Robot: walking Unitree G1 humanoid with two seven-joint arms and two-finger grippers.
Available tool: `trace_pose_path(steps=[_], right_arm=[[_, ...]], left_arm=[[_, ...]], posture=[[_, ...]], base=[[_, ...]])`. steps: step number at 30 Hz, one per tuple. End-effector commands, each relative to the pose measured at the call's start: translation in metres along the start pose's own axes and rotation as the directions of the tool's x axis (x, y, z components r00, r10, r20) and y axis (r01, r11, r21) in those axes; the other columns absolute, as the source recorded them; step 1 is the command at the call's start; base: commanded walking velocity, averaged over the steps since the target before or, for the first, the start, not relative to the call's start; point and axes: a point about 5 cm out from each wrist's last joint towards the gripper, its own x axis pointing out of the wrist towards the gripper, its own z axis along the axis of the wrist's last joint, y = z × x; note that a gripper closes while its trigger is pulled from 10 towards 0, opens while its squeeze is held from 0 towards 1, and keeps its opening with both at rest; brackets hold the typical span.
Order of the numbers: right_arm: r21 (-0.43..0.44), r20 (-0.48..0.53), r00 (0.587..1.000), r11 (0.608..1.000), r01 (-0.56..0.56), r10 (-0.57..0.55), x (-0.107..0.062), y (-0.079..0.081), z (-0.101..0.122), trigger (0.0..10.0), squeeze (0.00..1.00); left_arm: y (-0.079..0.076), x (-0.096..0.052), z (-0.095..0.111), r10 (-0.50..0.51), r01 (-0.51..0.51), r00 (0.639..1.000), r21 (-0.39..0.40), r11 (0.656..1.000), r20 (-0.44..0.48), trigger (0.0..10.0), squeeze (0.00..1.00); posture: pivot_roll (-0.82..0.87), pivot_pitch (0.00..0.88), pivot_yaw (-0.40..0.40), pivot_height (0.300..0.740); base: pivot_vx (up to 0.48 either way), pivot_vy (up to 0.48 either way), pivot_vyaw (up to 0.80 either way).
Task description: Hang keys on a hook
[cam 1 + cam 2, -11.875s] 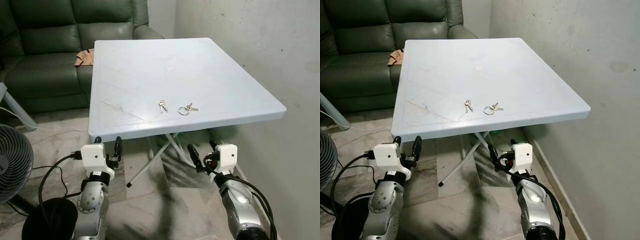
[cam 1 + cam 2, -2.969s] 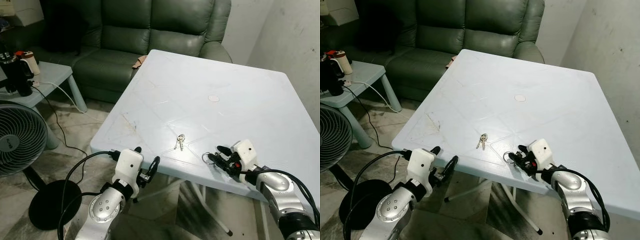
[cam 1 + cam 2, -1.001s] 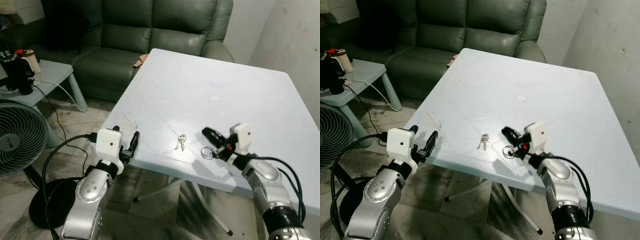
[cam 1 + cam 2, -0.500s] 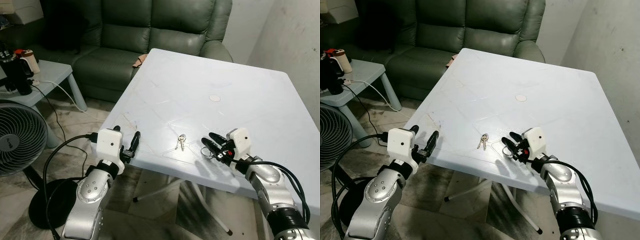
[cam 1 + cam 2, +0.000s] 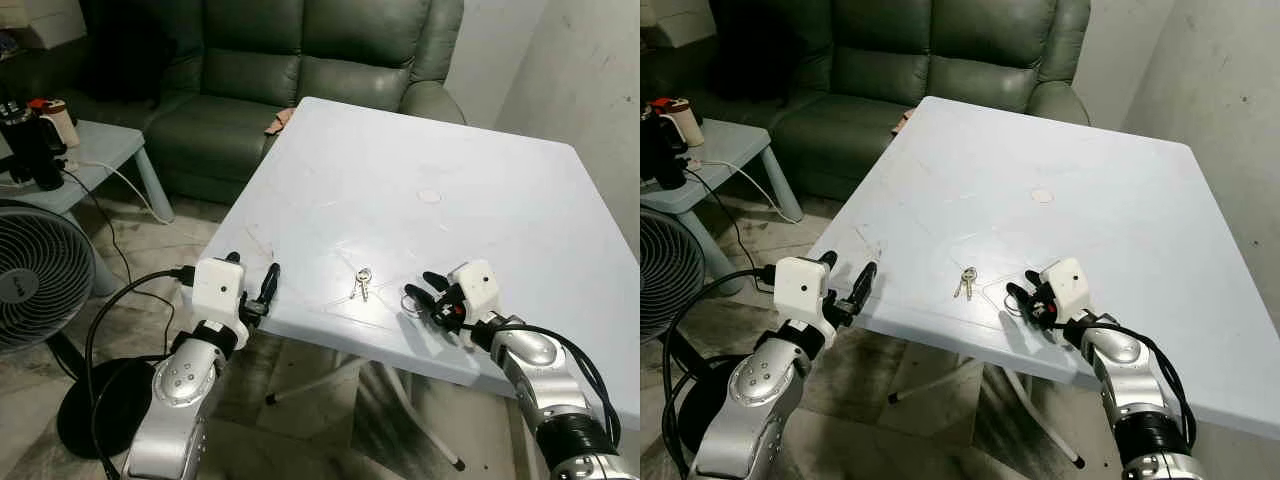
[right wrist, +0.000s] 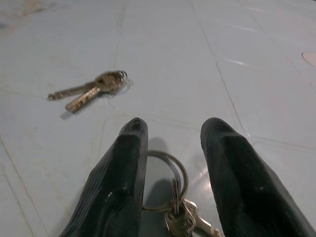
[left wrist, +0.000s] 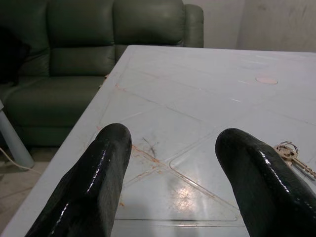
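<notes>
Glossy black pincer fingers [image 6: 116, 187], shiny metal keys [image 6: 89, 91], smooth scuffed plastic table [image 5: 420, 150], leather sofa [image 5: 250, 80].

Table: pale blue plastic table [image 5: 480, 170]
On it: a pair of keys [image 5: 360, 284]; near it, a key ring [image 6: 170, 190] with keys

1. Head stereo pair looks forward and down over the table [image 5: 420, 150], sofa [image 5: 300, 60] beyond.
2. Left wrist camera sits at the table's near edge, facing across it toward the sofa.
3. Right wrist camera hovers close above the table; both wrist views share the keys [image 6: 91, 89].
</notes>
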Motion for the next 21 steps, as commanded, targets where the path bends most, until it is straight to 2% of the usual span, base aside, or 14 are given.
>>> trace_pose_path(steps=[1, 6, 8, 10, 12, 13, 14, 15, 16, 18, 19, 21], right_arm=[[-0.014, -0.012, 1.0, 1.0, 0.004, -0.005, 0.001, -0.004, 0.002, 10.0, 0.0], [-0.065, -0.074, 0.996, 0.997, -0.045, 0.04, -0.008, -0.006, -0.009, 10.0, 0.0], [-0.07, -0.086, 0.996, 0.997, -0.043, 0.036, -0.009, -0.007, -0.011, 8.5, 0.0], [-0.079, -0.113, 0.993, 0.996, -0.049, 0.039, -0.011, -0.009, -0.015, 9.0, 0.0], [-0.08, -0.112, 0.993, 0.996, -0.048, 0.039, -0.012, -0.01, -0.015, 8.9, 0.0], [-0.077, -0.114, 0.993, 0.996, -0.046, 0.037, -0.012, -0.01, -0.016, 6.4, 0.0], [-0.076, -0.116, 0.993, 0.996, -0.045, 0.036, -0.012, -0.01, -0.016, 6.4, 0.0], [-0.074, -0.113, 0.993, 0.996, -0.044, 0.035, -0.012, -0.01, -0.016, 3.6, 0.0], [-0.073, -0.111, 0.993, 0.996, -0.043, 0.035, -0.012, -0.01, -0.016, 2.8, 0.0], [-0.073, -0.11, 0.993, 0.996, -0.043, 0.035, -0.012, -0.01, -0.016, 2.8, 0.0], [-0.073, -0.107, 0.994, 0.996, -0.043, 0.035, -0.012, -0.01, -0.016, 0.0, 0.0], [-0.07, -0.097, 0.994, 0.996, -0.046, 0.04, -0.012, -0.009, -0.016, 0.0, 0.0]], left_arm=[[0.0, 0.0, 0.0, 0.006, -0.006, 1.0, 0.002, 1.0, -0.003, 10.0, 0.0], [-0.001, -0.001, 0.0, 0.008, -0.008, 1.0, -0.004, 1.0, -0.002, 10.0, 0.0], [-0.001, -0.001, 0.0, 0.008, -0.008, 1.0, -0.004, 1.0, -0.002, 10.0, 0.0], [-0.001, -0.001, 0.0, 0.007, -0.007, 1.0, -0.003, 1.0, -0.002, 10.0, 0.0], [-0.002, -0.001, 0.0, 0.005, -0.005, 1.0, -0.004, 1.0, -0.001, 10.0, 0.0], [-0.002, 0.0, 0.0, 0.005, -0.005, 1.0, -0.004, 1.0, 0.0, 10.0, 0.0], [-0.002, 0.0, 0.001, 0.004, -0.004, 1.0, -0.004, 1.0, 0.0, 10.0, 0.0], [-0.002, 0.0, 0.001, 0.004, -0.004, 1.0, -0.005, 1.0, 0.0, 10.0, 0.0], [-0.003, 0.0, 0.001, 0.003, -0.003, 1.0, -0.006, 1.0, 0.001, 10.0, 0.0], [-0.003, 0.0, 0.001, 0.003, -0.003, 1.0, -0.007, 1.0, 0.002, 10.0, 0.0], [-0.003, 0.001, 0.001, 0.002, -0.002, 1.0, -0.005, 1.0, 0.001, 10.0, 0.0], [-0.003, 0.001, 0.001, 0.001, -0.001, 1.0, -0.007, 1.0, 0.002, 10.0, 0.0]], posture=[[-0.1, 0.005, -0.061, 0.74], [-0.09, 0.009, -0.065, 0.74], [-0.09, 0.009, -0.064, 0.74], [-0.09, 0.009, -0.063, 0.74], [-0.09, 0.009, -0.063, 0.74], [-0.1, 0.008, -0.062, 0.74], [-0.1, 0.008, -0.062, 0.74], [-0.1, 0.008, -0.062, 0.74], [-0.1, 0.008, -0.062, 0.74], [-0.1, 0.008, -0.062, 0.74], [-0.1, 0.008, -0.062, 0.74], [-0.1, 0.008, -0.062, 0.74]], base=[[0.0, 0.0, 0.0], [0.0, 0.0, 0.0], [0.0, 0.0, 0.0], [0.0, 0.0, 0.0], [0.0, 0.0, 0.0], [0.0, 0.0, 0.0], [0.0, 0.0, 0.0], [0.0, 0.0, 0.0], [0.0, 0.0, 0.0], [0.0, 0.0, 0.0], [0.0, 0.0, 0.0], [0.0, 0.0, 0.0]])
